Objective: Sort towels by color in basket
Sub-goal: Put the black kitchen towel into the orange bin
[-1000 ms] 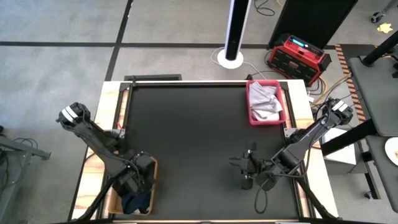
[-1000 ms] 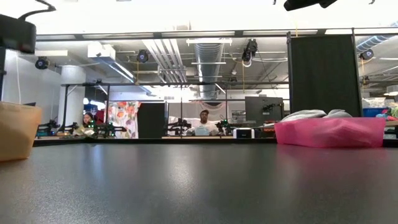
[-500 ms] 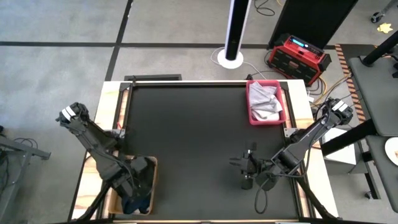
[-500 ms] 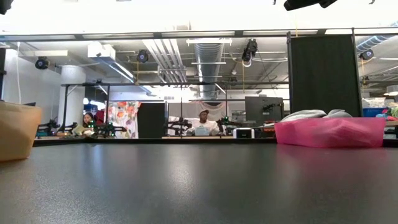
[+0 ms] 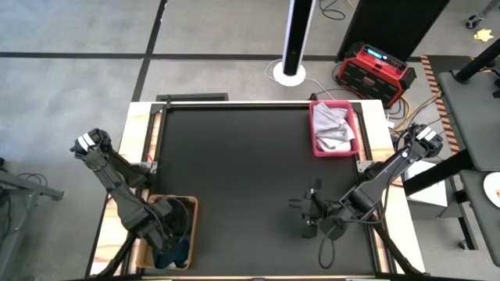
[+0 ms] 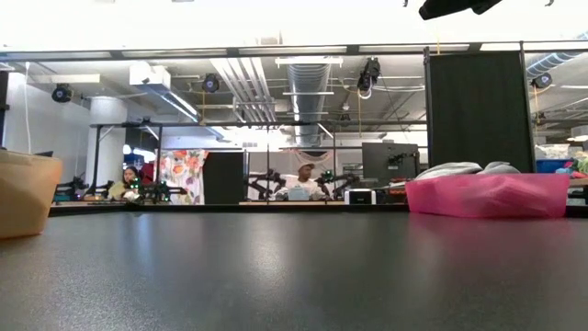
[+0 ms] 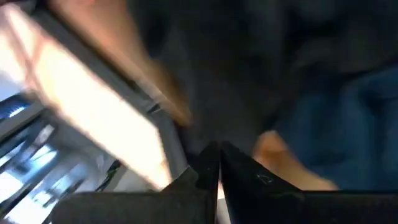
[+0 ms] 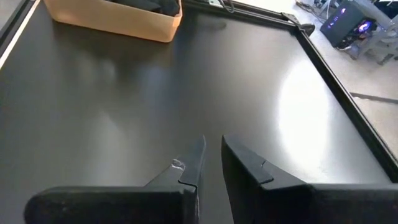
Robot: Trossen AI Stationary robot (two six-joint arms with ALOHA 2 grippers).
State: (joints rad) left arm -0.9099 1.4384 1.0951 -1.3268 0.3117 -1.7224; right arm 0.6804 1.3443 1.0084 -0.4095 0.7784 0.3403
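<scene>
A tan basket [image 5: 192, 206] [image 6: 23, 193] stands at the table's near left corner, with a black towel [image 5: 181, 217] and a navy blue towel [image 5: 173, 251] [image 7: 348, 124] lying inside it. My left gripper [image 5: 160, 230] [image 7: 217, 158] hangs above this basket, pointing steeply down, shut and holding nothing. A pink basket [image 5: 314, 129] [image 6: 487, 195] at the far right holds light grey and white towels [image 5: 334, 129] [image 6: 464, 169]. My right gripper [image 5: 301, 209] [image 8: 211, 149] hovers over the bare table near the right, its fingers almost together with nothing between them, facing the tan basket [image 8: 112, 15].
The black tabletop [image 5: 242, 164] lies open between the two baskets. A raised frame edge [image 8: 323, 56] borders the mat. Beyond the far edge stand a red box [image 5: 375, 69] and a white pole base [image 5: 291, 74]. People sit at desks far behind [image 6: 299, 179].
My left gripper has risen out of the tan basket and tipped over, so it now points more steeply down, its fingers staying shut. The left arm has left the top corner of the low view. The towels in both baskets lie as before.
</scene>
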